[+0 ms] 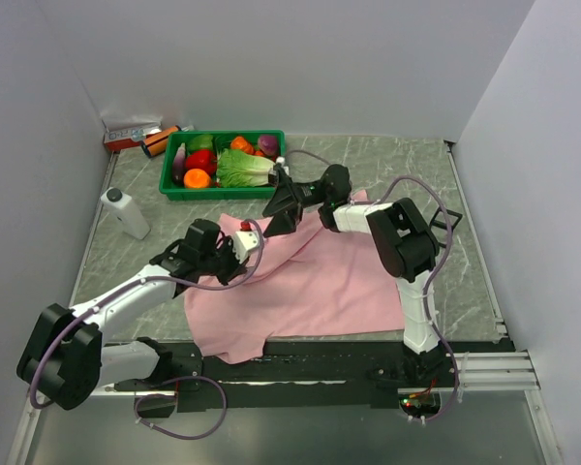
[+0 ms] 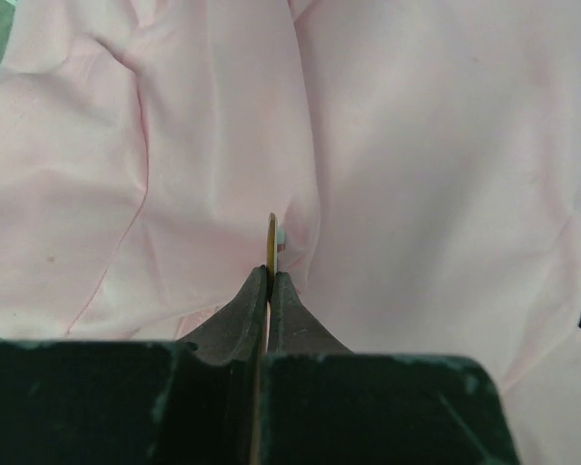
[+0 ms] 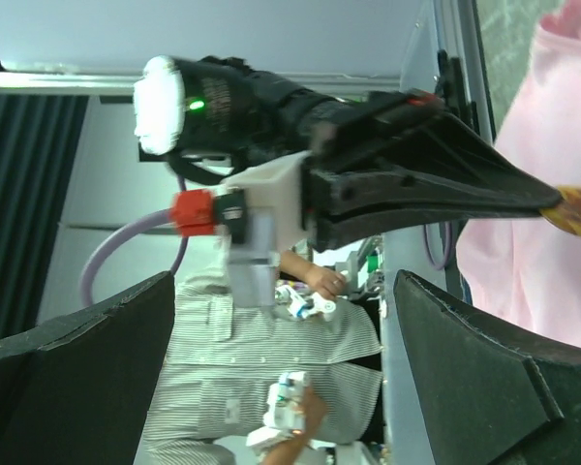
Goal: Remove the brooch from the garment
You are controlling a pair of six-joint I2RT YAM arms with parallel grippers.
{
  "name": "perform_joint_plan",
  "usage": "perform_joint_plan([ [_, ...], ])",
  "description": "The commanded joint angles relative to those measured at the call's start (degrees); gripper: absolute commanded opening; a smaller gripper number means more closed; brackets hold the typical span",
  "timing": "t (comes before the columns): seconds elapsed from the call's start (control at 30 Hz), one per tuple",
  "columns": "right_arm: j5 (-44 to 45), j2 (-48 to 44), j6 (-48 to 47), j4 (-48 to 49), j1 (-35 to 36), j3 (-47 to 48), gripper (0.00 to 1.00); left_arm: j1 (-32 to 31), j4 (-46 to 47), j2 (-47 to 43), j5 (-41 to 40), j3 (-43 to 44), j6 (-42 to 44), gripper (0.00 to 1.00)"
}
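Two fingers of my left gripper (image 2: 268,277) are clenched flat together on the brooch (image 2: 270,235), which I see edge-on as a thin gold sliver standing up from their tips. From my right wrist it shows as a yellow-orange disc with pink marks, poking out past those pinched tips. It sits right against the garment (image 1: 320,281); whether its pin is in the cloth I cannot tell.

The garment lies rumpled across the middle of the table (image 1: 387,165), its lower part reaching the near edge, with folds running beneath my left fingers. My right gripper (image 1: 274,208) hangs over the garment's far part, just beyond the left one, its fingers (image 3: 87,368) released and spread wide, grasping nothing.

A green basket (image 1: 223,194) of vegetables stands toward the far edge, left of middle, apart from the cloth. A white bottle (image 1: 126,213) is near the left edge, and a box (image 1: 131,134) with a can (image 1: 162,141) sits in the far left corner.
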Motion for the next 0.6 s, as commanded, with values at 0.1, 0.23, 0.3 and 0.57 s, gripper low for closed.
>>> perform_joint_plan([
  [0.1, -12.3, -6.5, 1.0, 17.7, 0.2, 10.0, 1.0, 2.6, -5.9, -0.9, 5.4, 5.3, -1.4, 0.01],
  [0.23, -7.4, -8.7, -16.1, -11.8, 1.0, 12.2, 1.0, 2.8, -7.1, -0.6, 5.6, 6.1, -1.7, 0.01],
  [0.3, -3.5, -9.3, -42.4, -58.4, 1.0, 18.9, 1.0, 2.9, -7.8, -0.2, 5.5, 6.7, -2.5, 0.01],
  [0.57, 54.3, -15.4, -99.9, -117.0, 2.0, 47.5, 1.0, 4.6, -9.4, 2.2, 8.9, 10.0, -4.3, 0.01],
])
